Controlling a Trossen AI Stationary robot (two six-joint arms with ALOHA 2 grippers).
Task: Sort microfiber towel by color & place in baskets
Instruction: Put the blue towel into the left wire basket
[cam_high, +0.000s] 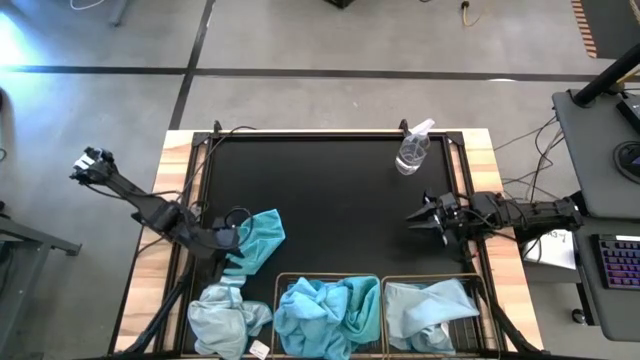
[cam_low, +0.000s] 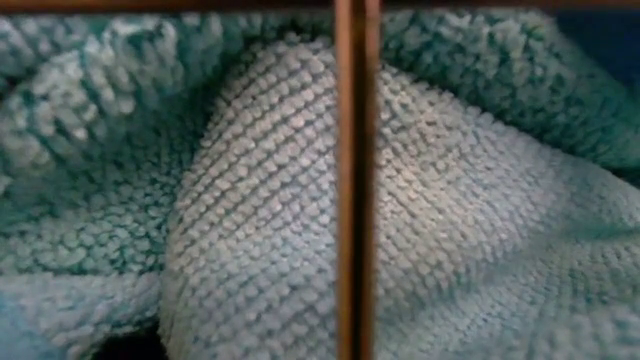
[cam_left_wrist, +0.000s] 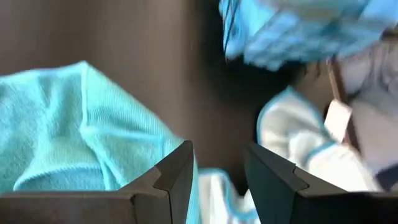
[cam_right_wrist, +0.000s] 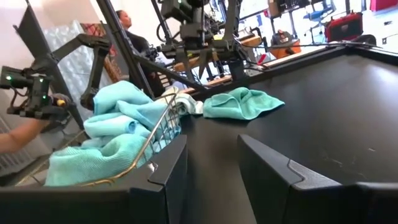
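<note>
- Low view: a basket wire (cam_low: 352, 180) runs upright across close-up towel weave, turquoise beside pale; everything else is hidden.
- Near edge, high view: two baskets side by side. The left basket (cam_high: 327, 279) holds turquoise towels (cam_high: 325, 315); the right basket (cam_high: 482, 292) holds a pale towel (cam_high: 425, 312). Both are cut off by the frame edge.
- Just left of the baskets, a loose pale towel (cam_high: 228, 318) lies on the table (cam_high: 340, 190) with a white tag (cam_high: 259, 349); no writing is legible.
- Left gripper (cam_high: 232, 238): over the edge of a loose turquoise towel (cam_high: 258, 240), fingers (cam_left_wrist: 174, 180) parted, nothing between them; contact with the cloth cannot be told.
- Right gripper (cam_high: 418, 217): over bare table near the right edge, fingers (cam_right_wrist: 168, 180) parted, empty.
- Far side: a clear spray bottle (cam_high: 413, 150), label unreadable.
- Beyond the table, right wrist view: a person (cam_right_wrist: 127, 28), partly hidden.
</note>
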